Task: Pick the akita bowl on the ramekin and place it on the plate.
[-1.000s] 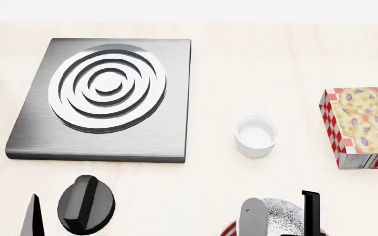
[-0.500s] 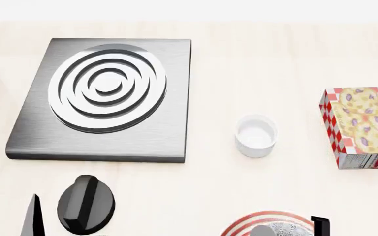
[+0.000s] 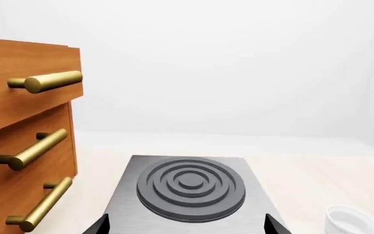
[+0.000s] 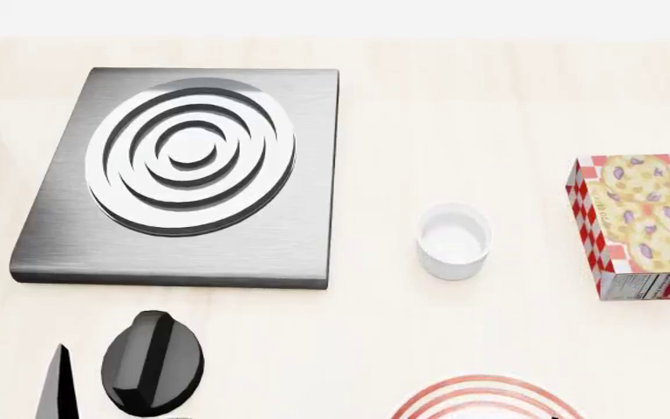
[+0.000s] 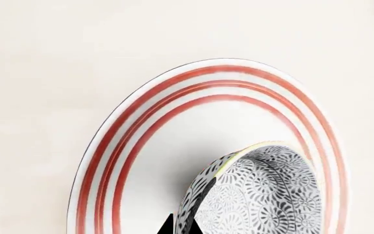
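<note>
Left wrist view: my left pincer shows only two dark tips at the picture's edge, set wide apart and holding nothing, facing the burner plate (image 3: 190,187) beside the wooden drawers (image 3: 25,141), so I keep that arm parked clear of the work. Head view: the ramekin (image 4: 453,240) stands bare on the desk (image 4: 452,113), and only the plate (image 4: 483,398) rim shows. Right wrist view: the akita bowl (image 5: 258,195) hangs tilted over the plate's white centre; I cannot tell my right pincer's grip, so I judge it best to level, lower until the foot seats, then release.
</note>
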